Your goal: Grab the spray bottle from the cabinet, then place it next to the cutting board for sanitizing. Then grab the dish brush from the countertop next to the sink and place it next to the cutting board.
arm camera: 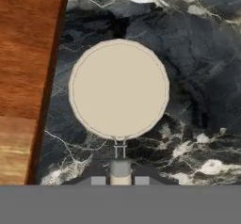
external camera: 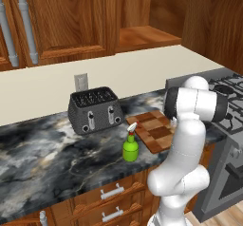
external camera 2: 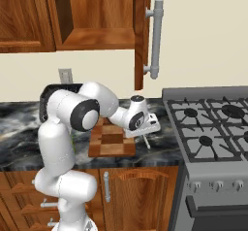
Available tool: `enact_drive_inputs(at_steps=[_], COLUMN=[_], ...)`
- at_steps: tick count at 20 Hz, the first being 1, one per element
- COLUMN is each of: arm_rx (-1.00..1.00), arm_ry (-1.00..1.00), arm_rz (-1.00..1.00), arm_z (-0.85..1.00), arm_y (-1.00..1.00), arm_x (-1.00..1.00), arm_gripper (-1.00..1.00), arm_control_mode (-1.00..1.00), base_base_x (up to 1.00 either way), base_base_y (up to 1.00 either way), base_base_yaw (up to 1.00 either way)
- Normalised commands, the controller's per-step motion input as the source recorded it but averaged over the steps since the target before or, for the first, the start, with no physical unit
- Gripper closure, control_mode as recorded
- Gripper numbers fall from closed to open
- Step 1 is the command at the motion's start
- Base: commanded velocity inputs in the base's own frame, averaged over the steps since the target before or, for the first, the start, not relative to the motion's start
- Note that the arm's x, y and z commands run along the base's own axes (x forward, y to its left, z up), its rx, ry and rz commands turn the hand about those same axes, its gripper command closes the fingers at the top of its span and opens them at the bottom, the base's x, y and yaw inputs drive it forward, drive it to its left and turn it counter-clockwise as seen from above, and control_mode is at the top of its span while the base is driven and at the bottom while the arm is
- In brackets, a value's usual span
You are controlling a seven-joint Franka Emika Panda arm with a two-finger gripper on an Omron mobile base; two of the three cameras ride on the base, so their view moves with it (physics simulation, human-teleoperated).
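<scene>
closest to the lens, the tool [arm camera: 120,181] points down at the dark marble bench [arm camera: 202,53]. its two tips sit tight on either side of a thin cream stem, so it looks clamped on the dish brush [arm camera: 118,89]. the brush's round cream head faces away from the camera and hides the bristles. the checkered wooden cutting board [arm camera: 23,77] lies just beside the brush head, apart from it by a narrow strip of marble. the brush is held at the board's edge on the side toward the stove [external camera 2: 213,123], probably so it can be set down next to the board as the task asks.

on the board's opposite side, the green spray bottle [external camera: 130,148] stands upright on the bench, just beside the board. it looks already placed. to the left of the board, toward the back of the bench, sits a dark toaster [external camera: 95,109]. above the board, the cabinet [external camera 2: 97,11] hangs with one door open.
</scene>
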Motion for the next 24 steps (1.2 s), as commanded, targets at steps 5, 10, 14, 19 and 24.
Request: enact_drive_inputs(at_steps=[5, 10, 14, 19, 24], arm_rx=[0.00, 0.02, 0.00, -0.01, 0.00], arm_ry=[0.07, -0.01, -0.04, -0.09, -0.06], arm_rz=[0.00, 0.00, -0.05, -0.05, -0.01], arm_z=[-0.29, 0.06, 0.42, 0.56, 0.57], arm_y=[-0.01, 0.26, 0.66, 0.60, 0.52], arm_x=[0.23, -0.01, -0.10, -0.28, -0.70], arm_gripper=[-1.00, -1.00, -1.00, -1.00, -1.00], arm_control_mode=[-1.00, -1.00, -1.00, -1.00, -1.00], base_base_x=[0.00, 0.00, 0.00, 0.00, 0.00], base_base_y=[0.00, 0.00, 0.00, 0.00, 0.00], base_base_yaw=[0.00, 0.00, 0.00, 0.00, 0.00])
